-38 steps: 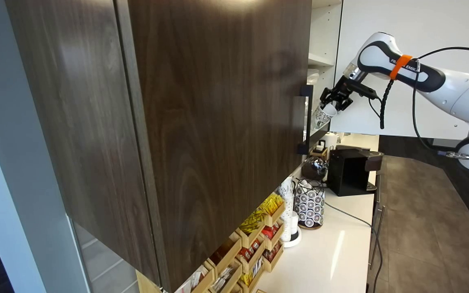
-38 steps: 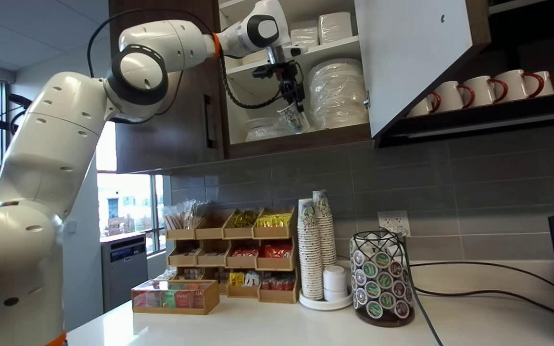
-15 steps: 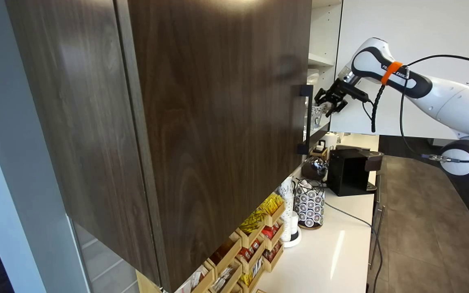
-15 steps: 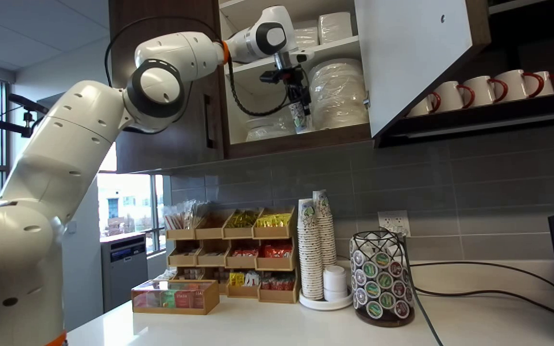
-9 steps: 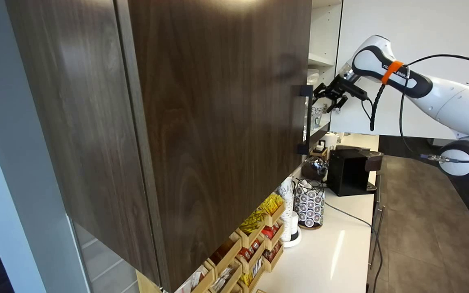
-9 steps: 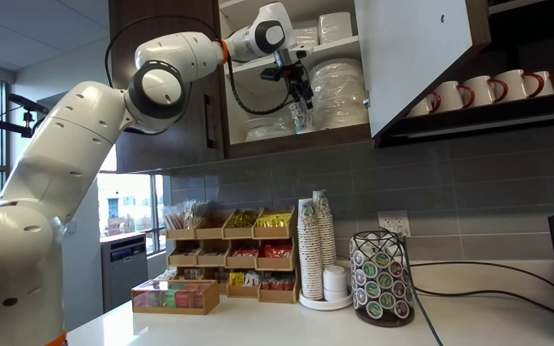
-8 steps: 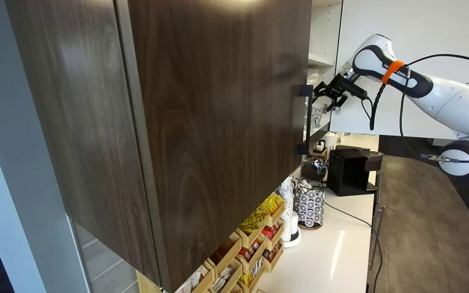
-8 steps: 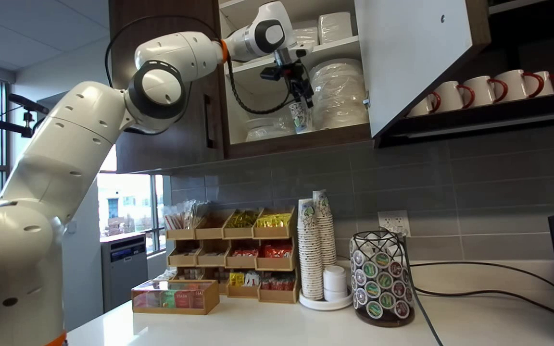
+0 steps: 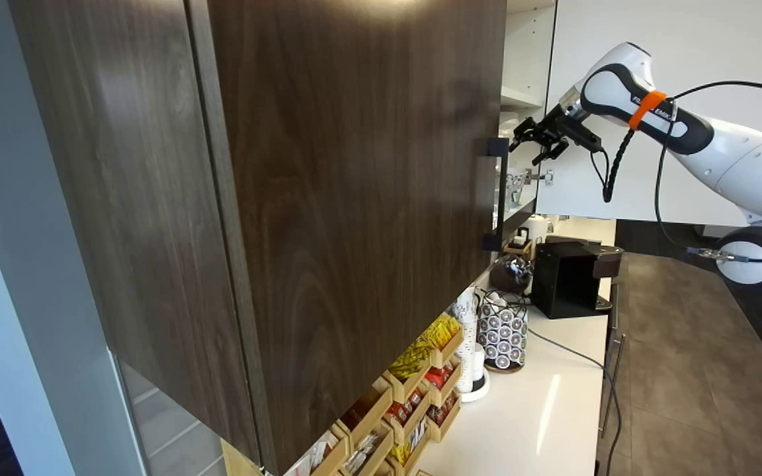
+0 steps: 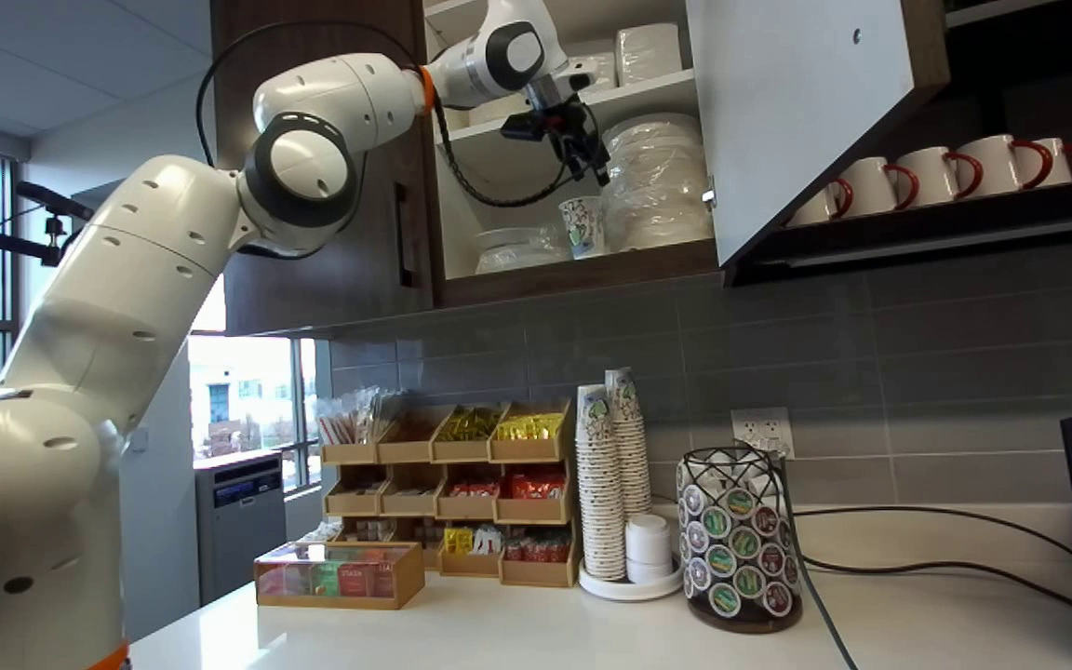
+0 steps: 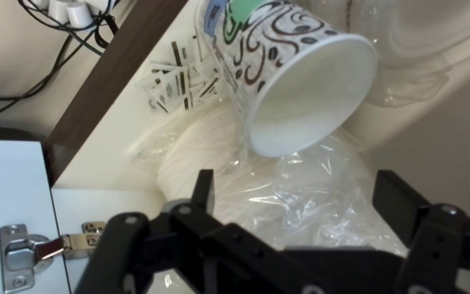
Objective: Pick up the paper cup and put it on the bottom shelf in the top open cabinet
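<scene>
The paper cup (image 10: 582, 226), white with a printed swirl pattern, stands upright inside the top open cabinet (image 10: 462, 191), near its front edge. It also shows in an exterior view (image 9: 514, 190) and, mouth toward the camera, in the wrist view (image 11: 288, 77). It stands on the bottom shelf, whose pale board (image 11: 116, 157) shows in the wrist view. My gripper (image 10: 592, 175) is open and empty, above the cup and apart from it. Its spread fingers show in an exterior view (image 9: 525, 155) and in the wrist view (image 11: 294, 179), with no object between them.
Plastic-wrapped plates (image 10: 657, 181) are stacked right beside the cup. Wrapped bowls (image 10: 519, 249) sit to its left. A middle shelf (image 10: 652, 91) lies above. The open white-faced door (image 10: 797, 112) swings out at right. Small packets (image 11: 178, 85) lie near the cup.
Earlier my gripper held the cup tilted at the cabinet's front. The cup then came upright onto the shelf. The gripper opened, let it go and rose above it, drawing slightly back.
</scene>
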